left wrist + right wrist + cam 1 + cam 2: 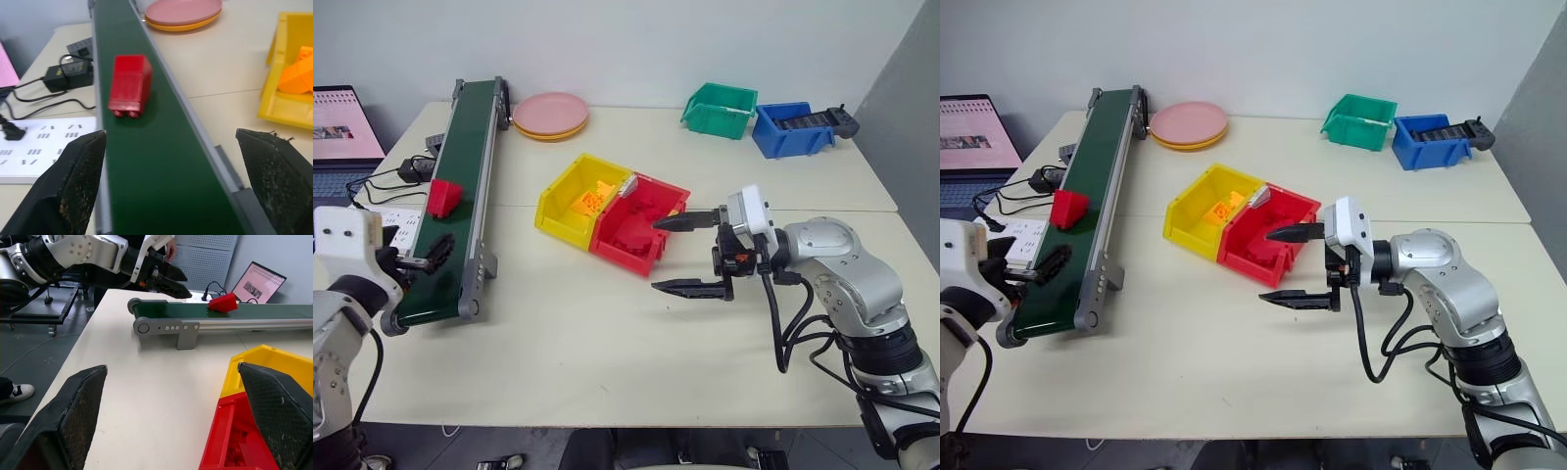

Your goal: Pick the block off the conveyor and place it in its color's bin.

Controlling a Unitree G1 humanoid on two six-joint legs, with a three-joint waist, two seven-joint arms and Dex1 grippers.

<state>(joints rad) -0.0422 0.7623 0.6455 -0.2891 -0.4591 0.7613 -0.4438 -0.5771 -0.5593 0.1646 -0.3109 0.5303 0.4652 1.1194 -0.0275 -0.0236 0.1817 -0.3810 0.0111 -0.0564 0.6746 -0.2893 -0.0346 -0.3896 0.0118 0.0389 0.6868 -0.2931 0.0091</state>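
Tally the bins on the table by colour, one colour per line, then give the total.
Yellow bin: 1
Red bin: 1, joined to the yellow one
Green bin: 1
Blue bin: 1
Total: 4 bins

We see the right gripper (171, 416) with its 2 black fingers (66, 416) spread wide over the pale table (146, 396). Partly behind the right one lie the red bin (230, 445) and the yellow bin (259, 357) joined to it. Beyond runs the conveyor (234, 316), its rounded end nearest the table edge, with the red block (223, 302) on the belt. The left gripper (168, 280) hovers above the conveyor's end. A laptop (257, 283) stands behind.
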